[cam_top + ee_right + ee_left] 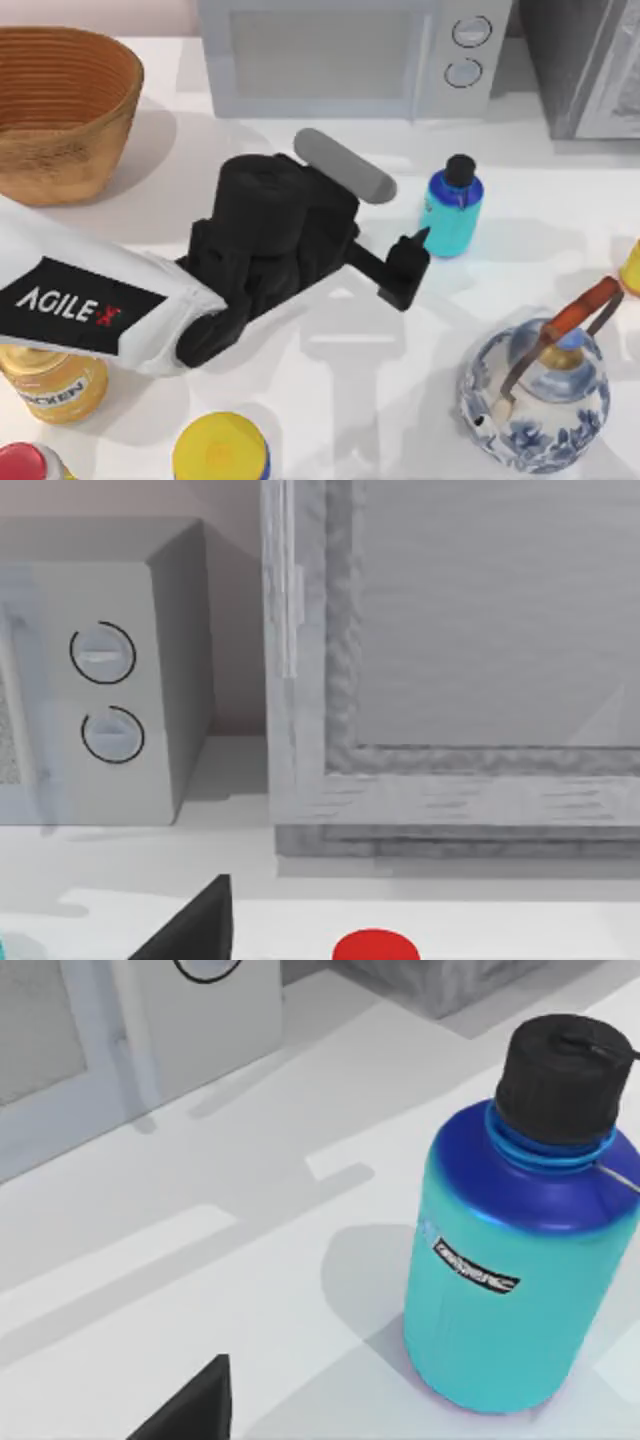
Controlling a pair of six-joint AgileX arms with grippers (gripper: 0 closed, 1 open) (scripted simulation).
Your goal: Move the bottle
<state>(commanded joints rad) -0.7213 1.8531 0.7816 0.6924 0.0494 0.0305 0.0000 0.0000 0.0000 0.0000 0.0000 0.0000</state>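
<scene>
1 bottle (pixel 452 212) stands upright on the white table (pixel 300 400), right of the middle and in front of the microwave (pixel 350 55), its black cap on. It has a cyan body and a blue shoulder. The left gripper (pixel 408 262) sits just beside it on the bottle's left and toward the near side; a dark fingertip (pixel 418 238) is apart from the cyan wall, not touching it. Nothing grips the bottle, and how far the fingers are spread cannot be told. In the left wrist view the bottle (pixel 510 1250) stands free on the table, with 1 dark fingertip (pixel 195 1410) well apart from it.

Near the bottle on the near right stands a blue-and-white teapot (pixel 535 395). A wicker basket (pixel 60 110) sits at the far left. 2 cans, a yellow-lidded can (pixel 222 448) and a golden can (pixel 50 385), stand along the near edge at left.
</scene>
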